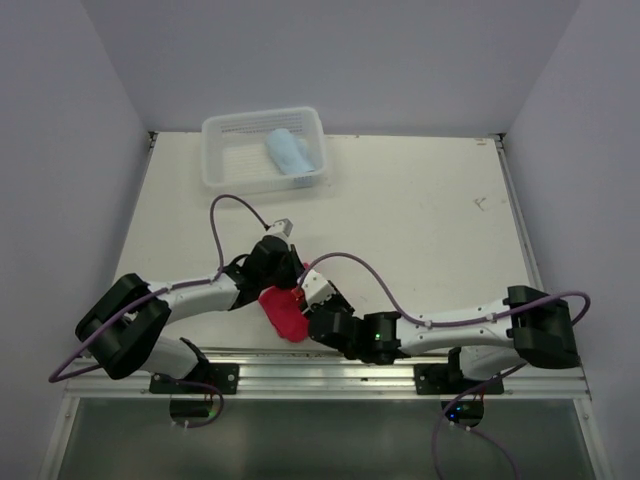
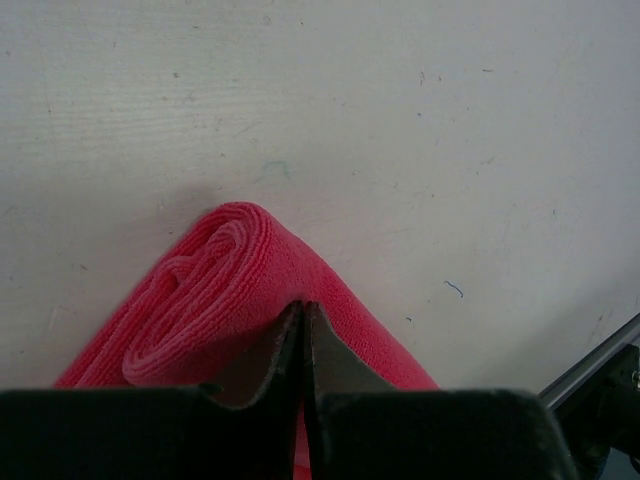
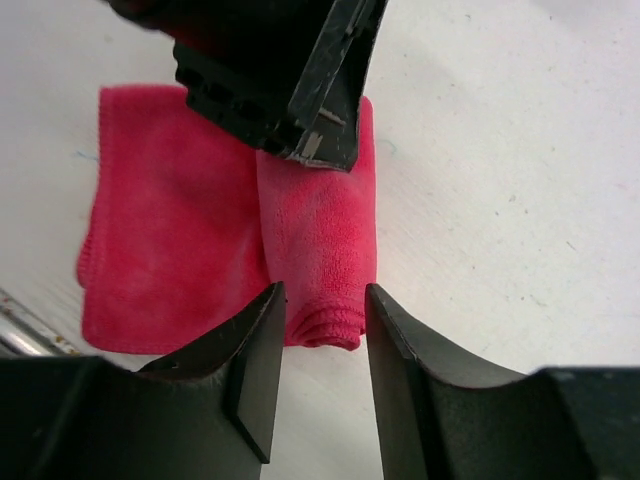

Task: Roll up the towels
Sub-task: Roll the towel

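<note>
The red towel (image 1: 282,315) lies near the table's front edge, partly rolled, with a flat part still spread beside the roll (image 3: 318,250). My left gripper (image 2: 302,306) is shut, its tips pinched onto the top of the roll (image 2: 215,290) at the far end, and red shows in the thin gap. My right gripper (image 3: 322,292) is open, its fingers either side of the roll's near end without touching it. In the top view the left gripper (image 1: 287,285) and right gripper (image 1: 303,308) meet over this towel. The light blue towel (image 1: 290,155) lies rolled in the basket.
A clear plastic basket (image 1: 225,170) stands at the back left of the table. A metal rail (image 1: 330,365) runs along the near edge, just in front of the red towel. A purple cable (image 1: 235,205) loops over the table from the left wrist.
</note>
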Controlling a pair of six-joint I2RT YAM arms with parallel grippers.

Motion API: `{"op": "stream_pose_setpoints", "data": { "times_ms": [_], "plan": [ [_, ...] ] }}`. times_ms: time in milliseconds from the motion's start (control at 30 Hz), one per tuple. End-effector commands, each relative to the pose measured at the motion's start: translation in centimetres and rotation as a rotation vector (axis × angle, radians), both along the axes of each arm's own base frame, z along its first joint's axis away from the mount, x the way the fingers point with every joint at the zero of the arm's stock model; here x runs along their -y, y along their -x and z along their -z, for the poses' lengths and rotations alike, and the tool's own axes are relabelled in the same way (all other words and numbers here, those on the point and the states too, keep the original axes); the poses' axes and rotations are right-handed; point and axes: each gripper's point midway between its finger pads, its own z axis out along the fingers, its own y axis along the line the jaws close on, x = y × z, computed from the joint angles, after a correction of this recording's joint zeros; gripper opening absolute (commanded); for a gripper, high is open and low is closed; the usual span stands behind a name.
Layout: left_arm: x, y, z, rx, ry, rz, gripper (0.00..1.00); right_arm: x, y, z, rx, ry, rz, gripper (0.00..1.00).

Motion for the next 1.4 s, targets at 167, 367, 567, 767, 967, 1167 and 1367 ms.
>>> {"op": "stream_pose_setpoints", "data": {
  "times_ms": [167, 367, 567, 767, 967, 1167, 1367],
  "plan": [
    [-2.0, 0.8, 1.9, -0.021, -0.072, -0.04, 0.08, 1.8, -1.9, -2.2, -0.243, -0.445, 0.075, 0.47],
    [-2.1, 1.1, 1.9, -0.023, -0.069, -0.039, 0.08, 2.6, -2.7, -1.4, -0.419, -0.635, 0.103, 0.57],
    [-2.4, 1.4, 2.3, -0.032, -0.068, -0.045, 0.07, 1.9, -2.6, 1.3, -0.556, -0.709, 0.122, 0.58],
    [-2.4, 1.7, 2.5, -0.041, -0.06, -0.046, 0.06, 1.5, -2.2, 4.1, -0.606, -0.686, 0.129, 0.58],
    [-2.5, 1.8, 2.6, -0.045, -0.048, -0.053, 0.06, 1.2, -1.4, 5.3, -0.649, -0.688, 0.112, 0.56],
    [-2.4, 1.8, 2.5, -0.044, -0.037, -0.062, 0.05, 0.5, -1.0, 6.0, -0.688, -0.691, 0.091, 0.44],
    [-2.4, 1.6, 2.3, -0.039, -0.04, -0.067, 0.05, 0.4, -1.1, 6.0, -0.677, -0.678, 0.09, 0.18]
  ]
}}
